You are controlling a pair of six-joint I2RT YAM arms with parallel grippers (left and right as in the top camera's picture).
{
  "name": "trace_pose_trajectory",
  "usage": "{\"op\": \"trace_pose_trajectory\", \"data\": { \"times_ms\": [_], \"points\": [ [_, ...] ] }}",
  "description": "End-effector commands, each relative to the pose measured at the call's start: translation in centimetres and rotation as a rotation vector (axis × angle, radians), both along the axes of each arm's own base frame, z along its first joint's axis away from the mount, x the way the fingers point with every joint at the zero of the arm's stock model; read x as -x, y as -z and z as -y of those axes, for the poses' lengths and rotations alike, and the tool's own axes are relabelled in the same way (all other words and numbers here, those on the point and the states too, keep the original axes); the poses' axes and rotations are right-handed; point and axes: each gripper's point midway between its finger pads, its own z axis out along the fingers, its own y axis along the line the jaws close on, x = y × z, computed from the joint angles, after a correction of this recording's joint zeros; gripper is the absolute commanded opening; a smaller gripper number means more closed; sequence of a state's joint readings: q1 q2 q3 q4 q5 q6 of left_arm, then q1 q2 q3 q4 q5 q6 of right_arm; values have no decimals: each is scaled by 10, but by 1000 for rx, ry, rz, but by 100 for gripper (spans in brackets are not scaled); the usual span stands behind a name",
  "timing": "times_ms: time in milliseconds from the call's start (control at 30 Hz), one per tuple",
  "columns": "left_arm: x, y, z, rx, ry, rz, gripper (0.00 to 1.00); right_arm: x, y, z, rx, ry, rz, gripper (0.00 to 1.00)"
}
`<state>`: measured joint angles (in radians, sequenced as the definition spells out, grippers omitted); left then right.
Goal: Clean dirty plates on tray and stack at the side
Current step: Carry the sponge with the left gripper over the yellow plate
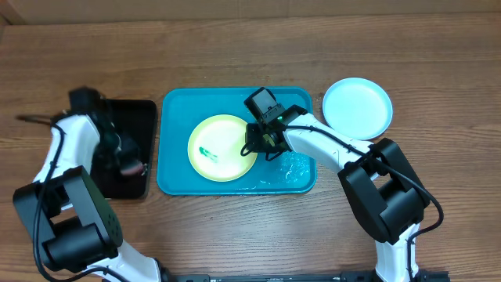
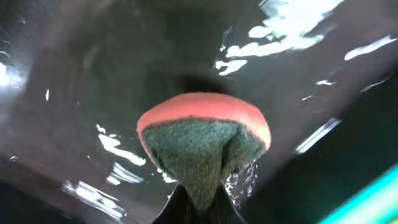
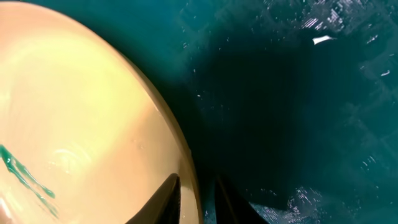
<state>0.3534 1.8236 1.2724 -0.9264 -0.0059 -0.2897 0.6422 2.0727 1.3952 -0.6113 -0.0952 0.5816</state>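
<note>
your right gripper (image 3: 198,202) has its fingers narrowed onto the rim of the yellow plate (image 1: 219,149), one above and one outside, not yet pinching it. the plate lies in the turquoise tray (image 1: 176,106), with a teal smear (image 1: 207,153) left of centre. your left gripper (image 2: 199,210) is clamped on the sponge (image 2: 202,143) over the black tray (image 1: 141,110). pin the rim firmly against the wet tray floor, then carry the sponge across to that smear.

Yellow plate (image 3: 81,112) partly off-frame.
</note>
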Motion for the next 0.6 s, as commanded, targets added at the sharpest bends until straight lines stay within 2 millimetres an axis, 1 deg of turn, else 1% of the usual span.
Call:
{"op": "trace_pose_trajectory", "data": {
  "times_ms": [0, 67, 167, 233, 267, 367, 400, 467, 500, 567],
  "points": [
    [-30, -56, -13, -42, -17, 111, 4, -2, 11, 10, 47, 23, 2, 26],
    [-36, -81, -7, -8, -9, 146, 4, -3, 11, 9, 42, 24, 7, 29],
    [-42, -104, 7, 59, 14, 188, 4, -4, 10, 8, 38, 24, 13, 29],
    [-46, -110, 26, 144, 73, 218, 4, -5, 10, 8, 35, 24, 17, 29],
    [-46, -111, 41, 205, 117, 229, 4, -5, 10, 8, 34, 24, 18, 29],
    [-43, -109, 82, 354, 236, 234, 4, -7, 9, 7, 31, 24, 23, 29],
    [-41, -105, 91, 374, 256, 222, 4, -7, 9, 6, 28, 24, 25, 30],
    [-34, -93, 108, 391, 289, 181, 4, -9, 8, 5, 24, 21, 32, 36],
    [-30, -86, 117, 396, 310, 161, 4, -10, 7, 4, 23, 3, 45, 41],
    [-23, -71, 133, 398, 349, 126, 4, -16, 5, 0, 24, -75, 93, 50]
  ]
}}
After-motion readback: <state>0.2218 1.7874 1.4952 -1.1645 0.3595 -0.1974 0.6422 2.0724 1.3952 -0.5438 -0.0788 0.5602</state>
